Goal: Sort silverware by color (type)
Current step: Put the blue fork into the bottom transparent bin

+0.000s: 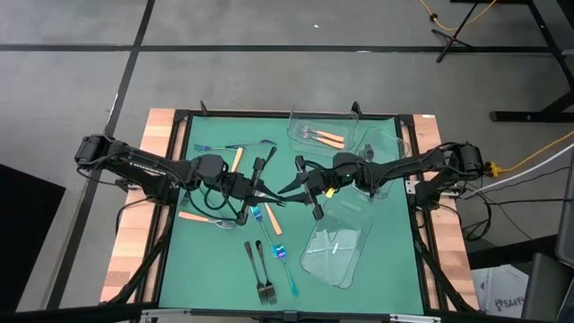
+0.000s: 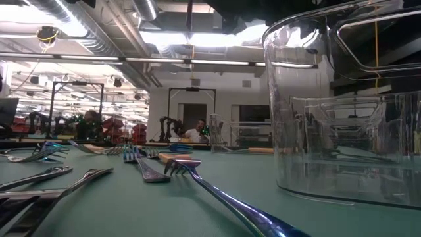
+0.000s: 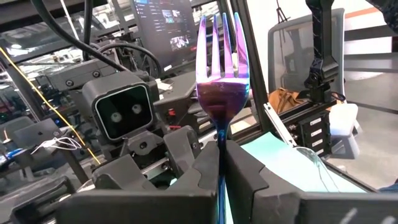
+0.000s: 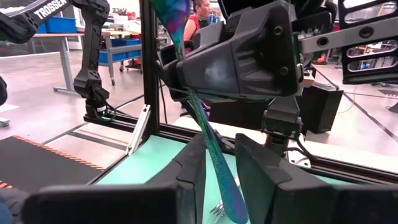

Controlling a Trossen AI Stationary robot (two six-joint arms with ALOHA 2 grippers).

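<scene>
One shiny iridescent blue-teal metal fork stands clamped by its handle in the left claw, over mid-counter. The right claw, just opposite, straddles that handle, not visibly closed. Stiff, light and slick, it looks best pinched mid-handle.

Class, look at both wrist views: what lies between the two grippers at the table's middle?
An iridescent blue-purple fork, held by the left gripper, its handle between the right gripper jaws.

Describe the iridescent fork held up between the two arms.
The iridescent fork looks like shiny metal, shading from purple to blue-teal, with slim tines. It is lifted off the table. The left end effector is shut on its handle, and the handle's end reaches into the right end effector, whose grip cannot be judged.
</scene>
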